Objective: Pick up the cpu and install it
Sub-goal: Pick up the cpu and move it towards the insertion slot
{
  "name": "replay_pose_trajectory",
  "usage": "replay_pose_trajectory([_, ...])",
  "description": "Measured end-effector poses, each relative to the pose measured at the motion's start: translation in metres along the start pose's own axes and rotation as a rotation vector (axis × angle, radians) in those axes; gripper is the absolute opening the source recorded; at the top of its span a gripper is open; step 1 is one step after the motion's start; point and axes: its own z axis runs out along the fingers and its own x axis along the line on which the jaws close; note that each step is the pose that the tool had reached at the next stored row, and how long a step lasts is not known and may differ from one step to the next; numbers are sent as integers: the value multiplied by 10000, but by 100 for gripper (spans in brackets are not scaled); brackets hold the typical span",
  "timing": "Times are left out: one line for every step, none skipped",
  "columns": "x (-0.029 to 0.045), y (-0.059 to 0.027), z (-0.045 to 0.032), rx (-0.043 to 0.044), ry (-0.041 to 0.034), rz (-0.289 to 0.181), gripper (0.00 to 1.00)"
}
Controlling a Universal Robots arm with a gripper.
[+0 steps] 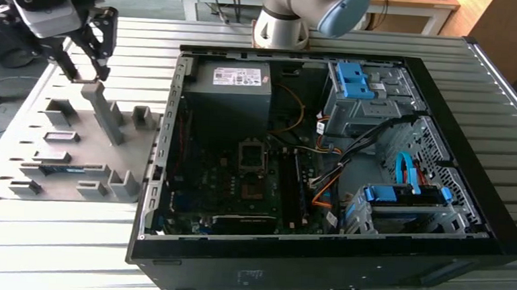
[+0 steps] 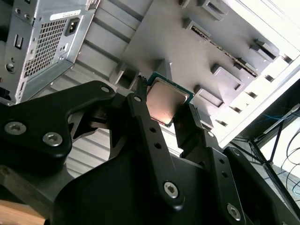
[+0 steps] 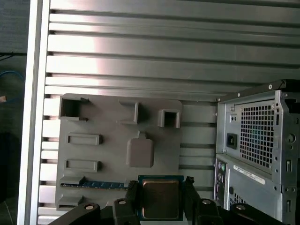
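Pinching the cpu (image 2: 167,99) by two opposite edges, the gripper (image 2: 165,107) is clamped on it, one black finger (image 2: 140,112) on each side. An edge grip leaves both flat faces free. The dull metal lid faces the cameras in both wrist views, so the contact side is presumably down, which is how a socket wants it.

The chip sits between the fingertips over the grey fixture plate (image 3: 110,147) and looks clear of it rather than resting on it. In the exterior view the gripper hangs over the far end of that plate, to the exterior view's left of the computer case (image 1: 498,224) and well apart from the socket (image 1: 252,157) on the board inside. Nothing is installed yet.

A bare raised square pad (image 3: 139,153) on the plate, near the chip, is probably the chip's seat. The plate's blocks and slots look meant to hold parts at known spots for picking.

Count:
- one cpu
- one gripper with two fingers
- one fixture plate with several raised blocks
- one blue-green strip (image 3: 96,185) lying in a slot
- one open case on the slatted table (image 1: 55,244)
- one grey power-supply box (image 1: 230,89)
- one socket
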Motion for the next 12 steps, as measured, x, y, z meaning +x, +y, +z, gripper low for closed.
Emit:
replay_pose_trajectory([-41, -1, 2, 0, 0, 0, 47])
replay_pose_trajectory([-80, -3, 3, 1, 3, 0, 47])
replay_pose_trajectory([-117, -4, 4, 1, 5, 0, 47])
replay_pose_trajectory([-154, -5, 6, 0, 5, -1, 47])
replay_pose_trajectory([-191, -5, 8, 0, 6, -1, 47])
replay_pose_trajectory([-229, -7, 9, 0, 6, -1, 47])
replay_pose_trajectory([-270, -8, 11, 0, 8, 0, 47])
replay_pose_trajectory([-308, -9, 12, 1, 10, 0, 47])
replay_pose_trajectory([-347, -10, 13, 1, 12, 0, 47])
replay_pose_trajectory([-385, -11, 16, 0, 12, -1, 47])
replay_pose_trajectory([-423, -12, 18, -1, 13, -1, 47])
replay_pose_trajectory([-460, -13, 19, 0, 14, 0, 47])
